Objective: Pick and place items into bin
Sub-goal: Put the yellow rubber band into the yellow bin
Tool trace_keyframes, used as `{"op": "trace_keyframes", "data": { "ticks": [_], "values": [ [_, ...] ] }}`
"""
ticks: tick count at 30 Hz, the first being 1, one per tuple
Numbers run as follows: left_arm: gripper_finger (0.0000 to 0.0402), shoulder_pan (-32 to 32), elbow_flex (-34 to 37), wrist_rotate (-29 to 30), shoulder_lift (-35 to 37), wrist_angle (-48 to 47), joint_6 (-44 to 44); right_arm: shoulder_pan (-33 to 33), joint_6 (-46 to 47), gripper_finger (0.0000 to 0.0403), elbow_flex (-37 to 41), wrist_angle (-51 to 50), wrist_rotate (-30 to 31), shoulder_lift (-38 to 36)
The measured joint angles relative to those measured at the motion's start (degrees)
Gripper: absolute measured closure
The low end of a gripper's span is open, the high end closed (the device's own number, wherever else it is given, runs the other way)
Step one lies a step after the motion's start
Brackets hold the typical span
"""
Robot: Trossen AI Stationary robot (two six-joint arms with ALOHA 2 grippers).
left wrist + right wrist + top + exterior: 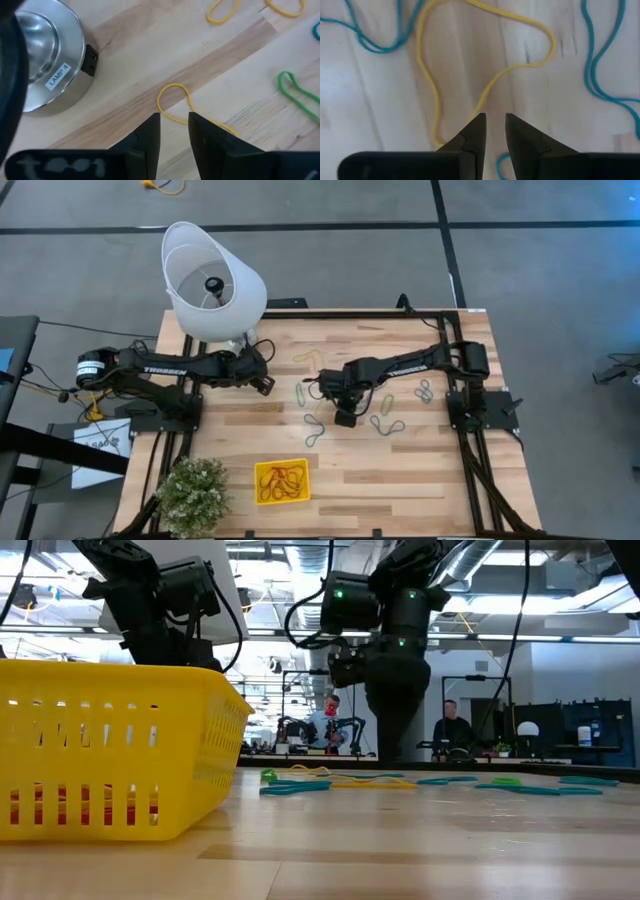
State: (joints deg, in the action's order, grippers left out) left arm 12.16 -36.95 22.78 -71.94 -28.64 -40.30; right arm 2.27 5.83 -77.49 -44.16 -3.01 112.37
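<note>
Several rubber bands (pixel 313 425) in yellow, green and blue lie loose on the wooden table. The yellow bin (pixel 282 463) stands near the front edge with red and orange bands (pixel 280 480) in it. My right gripper (pixel 345 417) is low over mid-table, its fingers a narrow gap apart (pixel 495 120) at the near end of a yellow band (pixel 429 80). My left gripper (pixel 265 383) waits by the lamp base, fingers a narrow gap apart (pixel 174 119) just short of another yellow band (pixel 173 86). My right gripper points down at the table. One finger (pixel 470 132) covers the near end of the yellow band (pixel 476 111), which lies flat. I cannot tell whether the finger touches it. Part of a blue band shows in the gap between the fingers.
The white lampshade (pixel 212 280) and its metal base (pixel 45 65) stand at the far left. The potted plant (pixel 192 492) is at the front left. Blue bands (pixel 592 70) lie around my right gripper and a green band (pixel 295 95) near my left. People (pixel 330 720) stand in the room behind.
</note>
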Motion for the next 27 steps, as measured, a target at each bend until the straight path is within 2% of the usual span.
{"op": "trace_keyframes", "data": {
  "ticks": [5, 15, 27],
  "values": [
    [0.0310, 0.0, 0.0, -0.7, 0.0, 0.1, -0.5, -0.7, 3.6, 0.0337, 0.0, 0.1, -0.1, 1.3],
    [0.0310, 0.0, 0.0, -1.0, 0.0, 0.2, -0.5, -2.9, 3.6, 0.0337, -0.2, -0.4, 0.0, 4.4],
    [0.0310, 0.0, 0.0, -1.0, 0.0, 0.3, -0.8, -1.8, 4.9, 0.0337, 0.1, 0.1, 0.0, 0.1]
  ]
}}
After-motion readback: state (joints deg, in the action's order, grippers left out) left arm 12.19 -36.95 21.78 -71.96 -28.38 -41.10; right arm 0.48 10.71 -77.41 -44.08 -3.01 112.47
